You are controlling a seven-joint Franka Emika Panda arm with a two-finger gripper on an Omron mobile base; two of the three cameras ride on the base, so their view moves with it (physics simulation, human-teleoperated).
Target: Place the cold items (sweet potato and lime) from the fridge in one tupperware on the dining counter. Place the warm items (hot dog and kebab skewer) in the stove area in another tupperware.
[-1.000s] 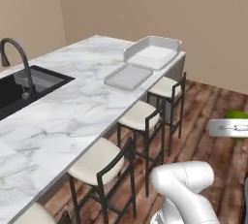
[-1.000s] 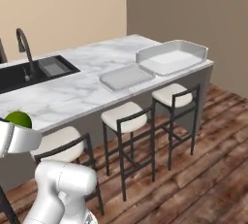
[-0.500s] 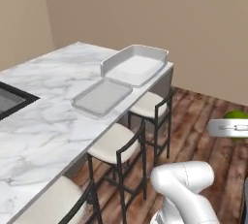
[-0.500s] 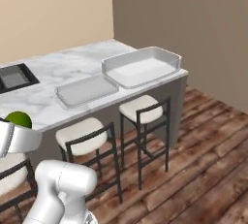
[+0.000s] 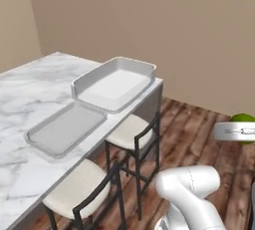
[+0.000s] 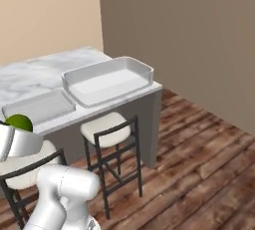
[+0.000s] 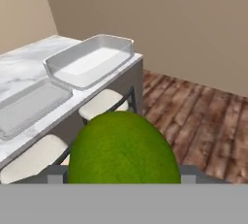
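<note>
- Right now the two-finger gripper (image 7: 121,177) is carrying the small round bright green lime (image 7: 123,148), with the fruit sitting between the jaws; they are standing part-open, spread just as wide as the lime, so it looks clamped rather than loose.
- From the left base view the lime (image 5: 244,119) is peeking out above the pale hand at the right edge, high over the brown plank floor (image 5: 199,129) and well apart from the counter, which fits a carry rather than a drop.
- Ahead, the large deep pale grey rectangular tray with the high rounded rim (image 6: 107,80) is sitting at the corner end of the long white marble dining counter (image 6: 45,69); it looks bare inside.
- Just beside it the smaller shallow flat grey tray (image 6: 37,107) is lying along the same edge, also bare, probably waiting for the warm food.
- Two dark-framed stools with pale cushions (image 6: 107,127) are tucked under the overhang, standing between the robot and the trays.
- My read: the hand is aiming over the stools towards the deep tray, and the arm needs to reach across that gap before letting go.
- One risk: releasing early would send a round fruit rolling off the marble.
</note>
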